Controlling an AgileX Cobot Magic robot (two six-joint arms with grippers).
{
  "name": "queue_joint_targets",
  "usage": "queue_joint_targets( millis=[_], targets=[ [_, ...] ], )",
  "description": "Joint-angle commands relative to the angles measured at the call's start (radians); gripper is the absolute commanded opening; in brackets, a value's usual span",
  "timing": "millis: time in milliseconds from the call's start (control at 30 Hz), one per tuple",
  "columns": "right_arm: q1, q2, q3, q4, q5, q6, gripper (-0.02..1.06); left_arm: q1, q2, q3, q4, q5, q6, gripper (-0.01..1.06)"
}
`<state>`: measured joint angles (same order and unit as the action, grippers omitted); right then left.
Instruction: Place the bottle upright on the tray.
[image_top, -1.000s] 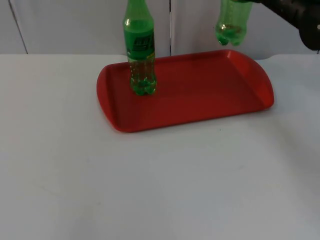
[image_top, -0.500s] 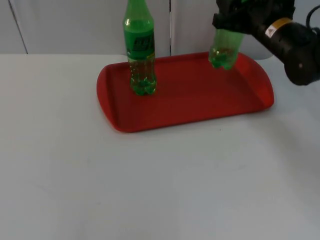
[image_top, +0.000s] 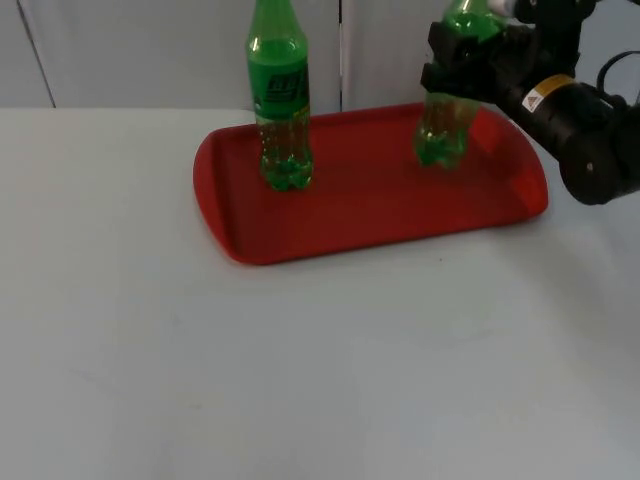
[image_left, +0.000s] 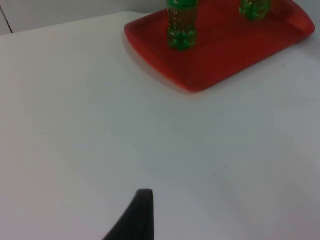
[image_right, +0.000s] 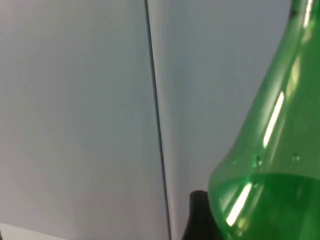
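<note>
Jaws: right gripper (image_top: 462, 72) is clamped around the middle of the bottle (image_top: 442, 135), one finger on each side; the bottle's base hangs below them and its neck rises above.
Bottle: green, upright, its base on or just above the tray (image_top: 370, 205) near the far right corner; contact cannot be told.
Right wrist view: bottle's green shoulder (image_right: 272, 165) close before the grey wall (image_right: 75, 110).
Second bottle (image_top: 280, 95): upright on the tray's left part, well apart.
Left gripper: fingertip (image_left: 136, 217) over bare table (image_left: 75, 125), waiting; whether its fingers are apart cannot be told.
</note>
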<state>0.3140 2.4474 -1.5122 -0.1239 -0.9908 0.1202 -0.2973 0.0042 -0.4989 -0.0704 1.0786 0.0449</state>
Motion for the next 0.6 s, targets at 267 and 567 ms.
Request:
queue_joint_targets(
  millis=[267,567],
  targets=[
    [-0.004,0.011,-0.007,-0.004,-0.037,-0.038,0.0,-0.004,-0.004,0.005,0.005,-0.003,-0.009,1.05],
    [-0.004,0.03,-0.007,0.012,-0.024,-0.035,0.0,-0.004,-0.004,0.005,0.005,-0.003,-0.009,1.05]
  ],
)
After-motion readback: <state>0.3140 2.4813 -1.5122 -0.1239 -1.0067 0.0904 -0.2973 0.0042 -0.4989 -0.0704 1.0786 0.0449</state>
